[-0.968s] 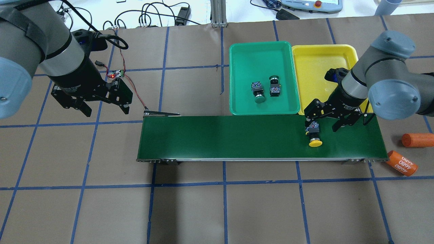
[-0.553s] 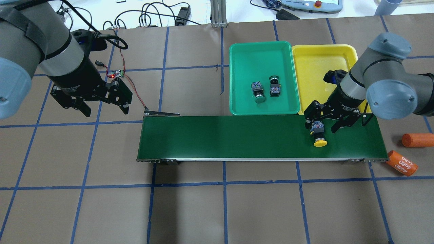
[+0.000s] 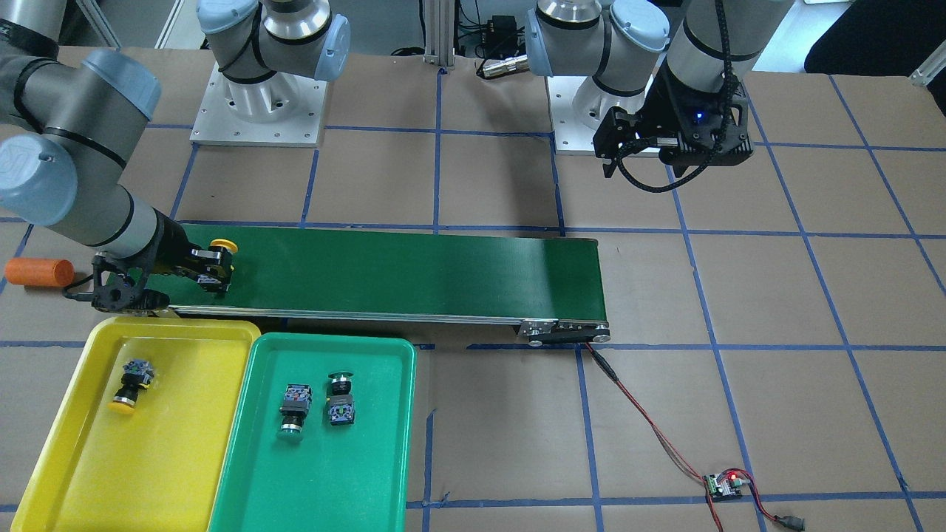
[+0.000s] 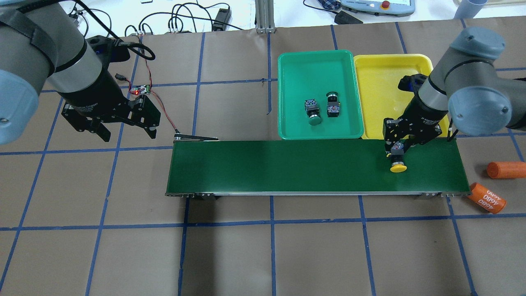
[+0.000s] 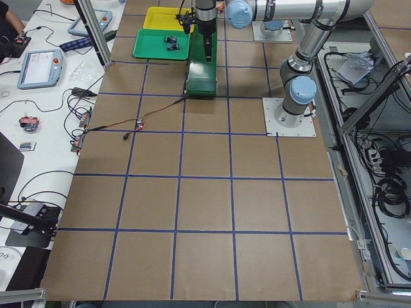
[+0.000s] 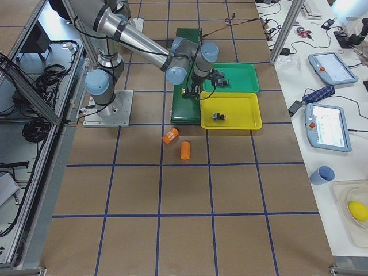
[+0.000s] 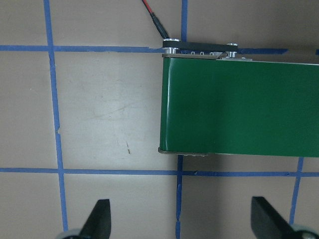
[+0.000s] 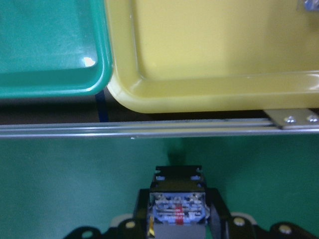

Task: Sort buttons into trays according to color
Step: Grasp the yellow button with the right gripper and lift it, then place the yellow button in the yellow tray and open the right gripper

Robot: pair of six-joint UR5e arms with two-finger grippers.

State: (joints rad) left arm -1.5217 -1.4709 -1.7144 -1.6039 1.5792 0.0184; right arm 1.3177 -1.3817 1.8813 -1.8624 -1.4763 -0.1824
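My right gripper (image 4: 397, 146) is shut on the body of a yellow-capped button (image 4: 398, 167) over the right end of the dark-green conveyor belt (image 4: 287, 166). The right wrist view shows its bluish-grey contact block (image 8: 178, 209) between the fingers. I cannot tell whether it is off the belt. The yellow tray (image 4: 382, 65) holds another yellow button (image 3: 129, 384), hidden by my arm in the overhead view. The green tray (image 4: 312, 70) holds two green buttons (image 4: 312, 112) (image 4: 333, 105). My left gripper (image 4: 127, 132) is open and empty above the table, left of the belt.
Two orange cylinders (image 4: 506, 169) (image 4: 487, 198) lie on the table just past the belt's right end. A small circuit board (image 4: 140, 89) with red wires runs to the belt's left end. Both trays sit side by side behind the belt.
My right gripper has moved right along the belt and shut on the yellow button, which has shifted right with it. The left arm has not moved.
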